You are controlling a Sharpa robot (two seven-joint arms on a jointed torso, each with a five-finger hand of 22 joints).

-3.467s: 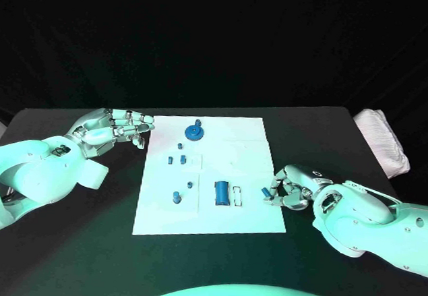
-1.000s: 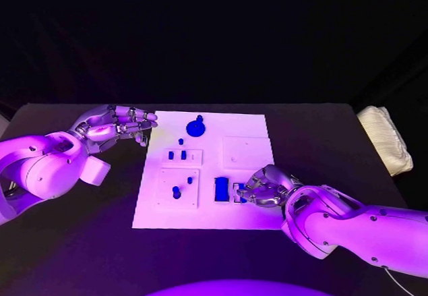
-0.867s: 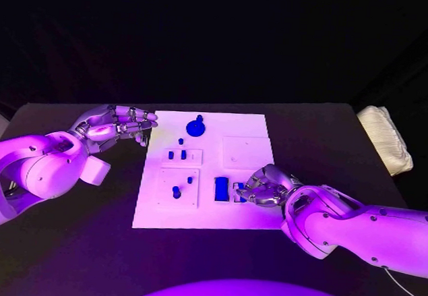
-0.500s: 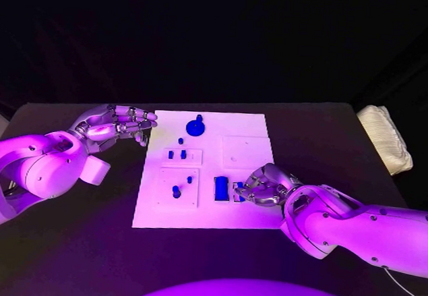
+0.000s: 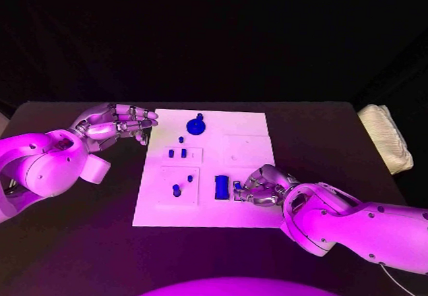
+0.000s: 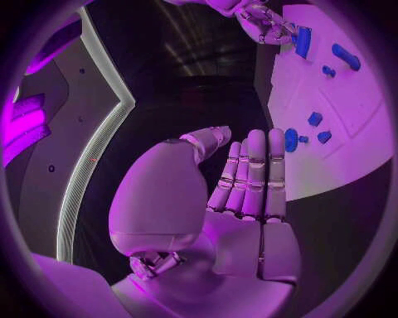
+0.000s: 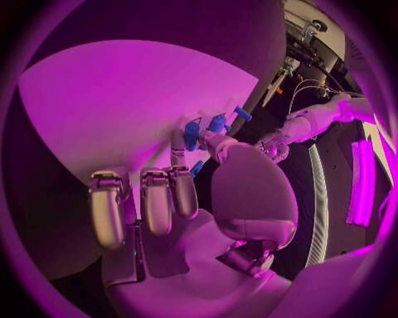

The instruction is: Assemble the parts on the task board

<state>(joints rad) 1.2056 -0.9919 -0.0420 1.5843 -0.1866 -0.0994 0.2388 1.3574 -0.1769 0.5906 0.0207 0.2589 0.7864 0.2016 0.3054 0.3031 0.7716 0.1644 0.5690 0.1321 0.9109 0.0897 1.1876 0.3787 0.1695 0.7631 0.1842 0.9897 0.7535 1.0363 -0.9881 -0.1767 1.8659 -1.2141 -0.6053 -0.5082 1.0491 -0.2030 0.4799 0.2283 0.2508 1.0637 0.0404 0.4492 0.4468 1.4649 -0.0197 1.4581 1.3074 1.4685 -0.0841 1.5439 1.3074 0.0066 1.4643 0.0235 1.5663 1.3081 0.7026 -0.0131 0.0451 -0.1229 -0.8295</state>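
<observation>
The white task board [image 5: 248, 147] lies mid-table. On it are a round blue part [image 5: 196, 126], several small blue pegs [image 5: 176, 191] and an upright blue block [image 5: 220, 187]. My right hand [image 5: 260, 185] is low over the board's near right area, beside the block, and pinches a small blue part [image 5: 237, 186] between thumb and a finger; the right wrist view shows blue pieces [image 7: 193, 134] at its fingertips. My left hand [image 5: 113, 124] hovers by the board's far left corner, holding nothing, its fingers [image 6: 253, 173] stretched out side by side. The board [image 6: 348, 126] lies beyond them.
A folded white cloth [image 5: 385, 138] lies at the table's right edge. Bare black table surrounds the board on the near and left sides.
My right hand came from off the board's right edge onto the board with the small blue part, and in the last second edged closer to the blue block. The left hand stayed put.
</observation>
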